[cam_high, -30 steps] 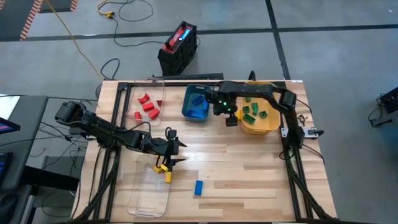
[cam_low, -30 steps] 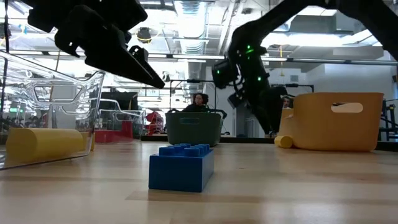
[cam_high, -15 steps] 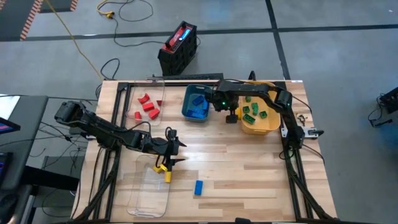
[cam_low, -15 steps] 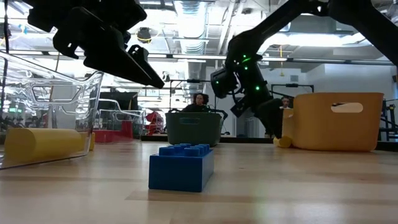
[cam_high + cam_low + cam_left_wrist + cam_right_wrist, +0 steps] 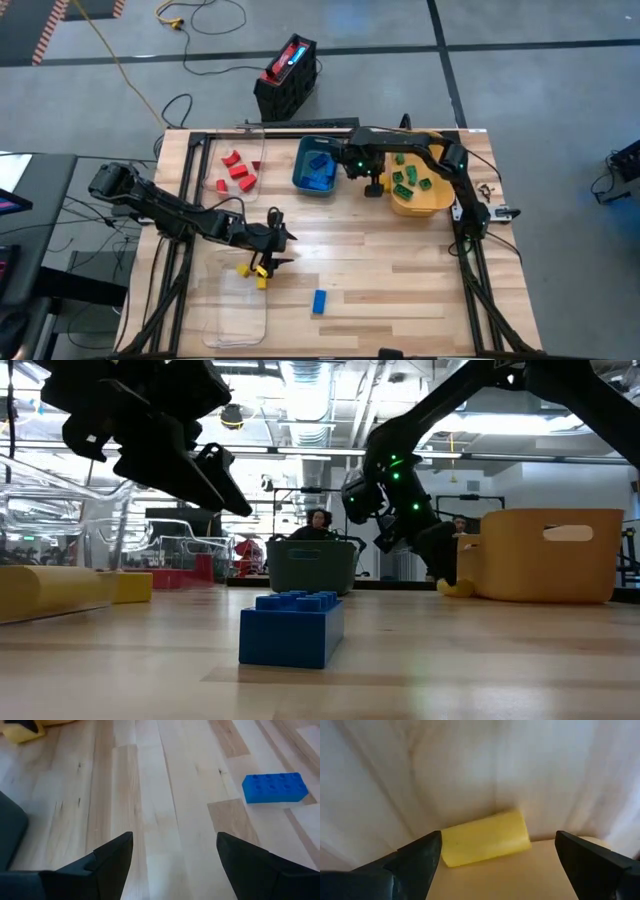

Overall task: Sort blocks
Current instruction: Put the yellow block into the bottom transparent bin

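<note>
The right gripper (image 5: 495, 865) has its fingers spread wide, empty, hanging over a yellow block (image 5: 485, 838) that lies on the table touching the yellow bin (image 5: 425, 195); in the high view this gripper (image 5: 374, 187) sits between the teal bin (image 5: 300, 170) and the yellow one. The left gripper (image 5: 172, 857) also has its fingers apart and empty, above bare wood, with a blue block (image 5: 274, 787) lying ahead of it. From above, the left gripper (image 5: 274, 240) is just above the two yellow blocks (image 5: 252, 272) at the near tray's (image 5: 232, 325) edge. The blue block lies alone on the table (image 5: 400, 270) near the front. Blue blocks (image 5: 318, 172) fill the teal bin, green blocks (image 5: 405, 178) the yellow bin, and red blocks (image 5: 237, 170) lie in the far tray (image 5: 205, 150).
</note>
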### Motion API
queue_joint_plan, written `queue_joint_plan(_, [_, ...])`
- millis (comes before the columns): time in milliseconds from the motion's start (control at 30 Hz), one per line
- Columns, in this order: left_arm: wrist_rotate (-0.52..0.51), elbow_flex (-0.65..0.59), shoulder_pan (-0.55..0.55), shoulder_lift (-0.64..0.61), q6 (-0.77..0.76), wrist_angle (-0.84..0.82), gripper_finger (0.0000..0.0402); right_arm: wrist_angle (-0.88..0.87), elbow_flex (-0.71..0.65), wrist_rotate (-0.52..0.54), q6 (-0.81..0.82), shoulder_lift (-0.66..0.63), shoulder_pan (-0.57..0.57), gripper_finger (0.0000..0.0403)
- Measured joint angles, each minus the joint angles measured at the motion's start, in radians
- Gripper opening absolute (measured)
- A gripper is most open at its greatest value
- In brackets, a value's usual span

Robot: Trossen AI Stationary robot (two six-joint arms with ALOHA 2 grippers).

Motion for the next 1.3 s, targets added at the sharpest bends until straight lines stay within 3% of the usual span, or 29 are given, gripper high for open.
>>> queue_joint_plan(333, [-0.002,0.000,-0.008,0.000,-0.003,0.008,0.0280,0.026,-0.002,-0.002,-0.048,0.012,0.041,0.0399])
queue_joint_plan(533, [-0.004,0.000,-0.010,0.000,-0.003,0.008,0.0280,0.049,-0.002,-0.003,-0.042,0.011,0.048,0.0374])
queue_joint_plan(1133, [-0.006,0.002,-0.017,-0.026,-0.025,-0.023,0.0280,0.116,-0.002,-0.066,0.171,0.011,0.115,0.0226])
queue_joint_plan(1300, [-0.007,0.002,-0.026,-0.090,-0.034,-0.030,0.0280,0.123,-0.002,-0.141,0.261,0.011,0.143,0.0181])
